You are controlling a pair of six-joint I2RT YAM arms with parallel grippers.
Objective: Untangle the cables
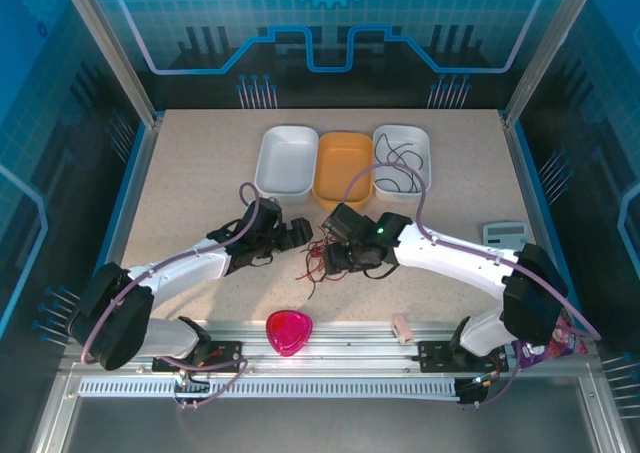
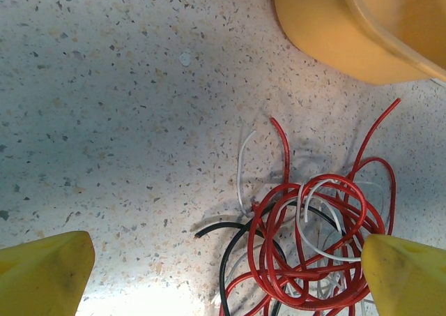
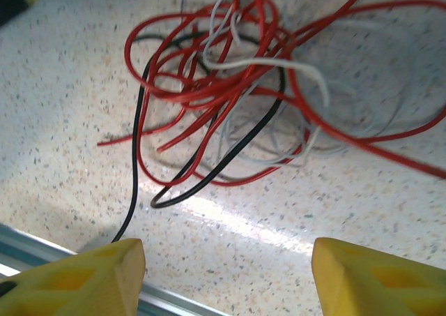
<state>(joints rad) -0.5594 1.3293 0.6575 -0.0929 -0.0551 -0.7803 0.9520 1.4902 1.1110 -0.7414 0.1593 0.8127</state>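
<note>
You are holding the left gripper [image 2: 226, 271] and right gripper [image 3: 233, 274] spread and empty over the cables [image 2: 286, 155], which are lying knotted on the table [image 2: 104, 86] near the orange tray [image 2: 327, 30]. You seem to be choosing a strand; the next move is calling for pinching one loose end.

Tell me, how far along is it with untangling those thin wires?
Done: some thin black wires lie in the rightmost white plastic tray. In hand: nothing; the left gripper and right gripper are both open. Left: the tangled clump of red, black and white wires on the speckled table.
</note>
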